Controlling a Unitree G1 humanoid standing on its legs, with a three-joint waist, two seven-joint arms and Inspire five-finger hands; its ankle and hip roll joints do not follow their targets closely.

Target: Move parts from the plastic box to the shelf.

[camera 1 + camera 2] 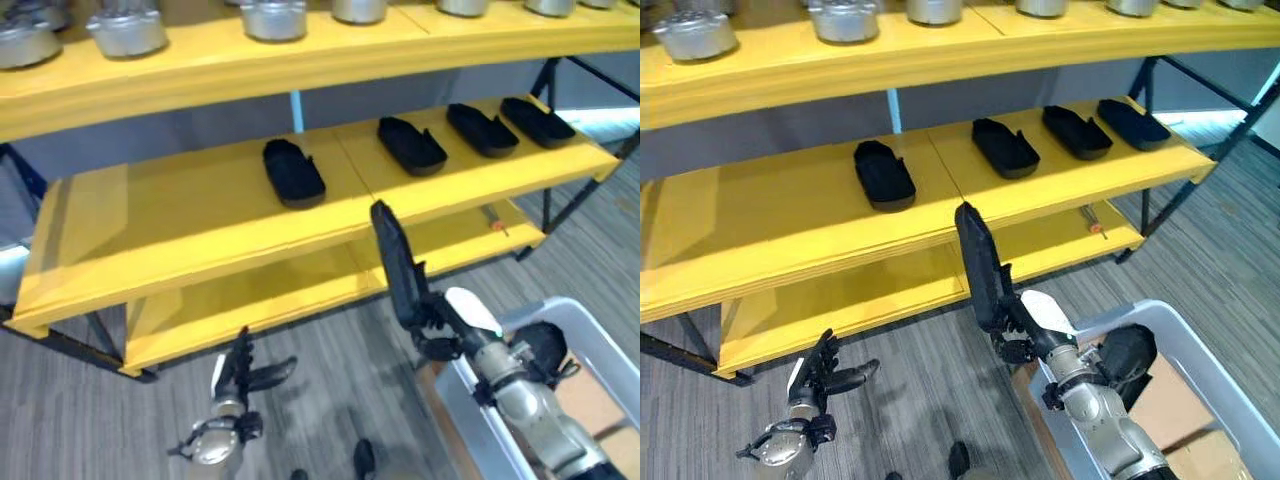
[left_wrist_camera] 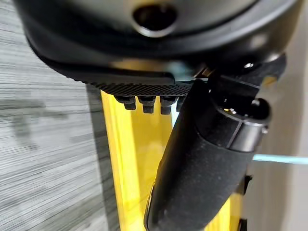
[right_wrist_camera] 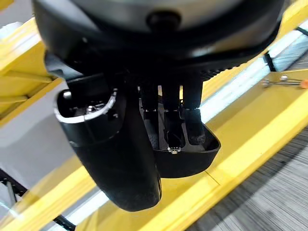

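A long black part (image 1: pixel 396 262) is held upright in the right hand (image 1: pixel 440 325), just right of the frame's centre in the left eye view; in the right wrist view the fingers (image 3: pixel 169 113) and the thumb are seen clamped on the part's end. The part's upper tip is seen in front of the front edge of the middle yellow shelf (image 1: pixel 180 215), and whether it touches that edge cannot be told. Four more black parts are laid on this shelf: one (image 1: pixel 293 171) near the middle and three (image 1: pixel 411 145) (image 1: pixel 482 129) (image 1: pixel 537 121) in a row toward the upper right, each apart from its neighbour. The left stretch of the shelf is bare. On the top shelf (image 1: pixel 300 50), along the upper edge of the frame, a row of metal pots (image 1: pixel 127 30) is set. A lower shelf (image 1: pixel 290 290) is seen beneath the middle one, with a small tool with an orange tip (image 1: pixel 495 222) lying on it at the right.

The grey plastic box (image 1: pixel 600 340) is placed at the lower right, behind the right arm, and a dark part is seen inside it, partly hidden. A brown cardboard piece (image 1: pixel 585 400) lies beside the box.

The left hand (image 1: pixel 242 375) is held low at the lower left, over the floor, with its fingers (image 1: pixel 240 352) apart and relaxed, holding nothing.

The floor (image 1: pixel 80 410) is covered in grey striped carpet, and the shelf unit is carried on a dark metal frame (image 1: pixel 560 200)
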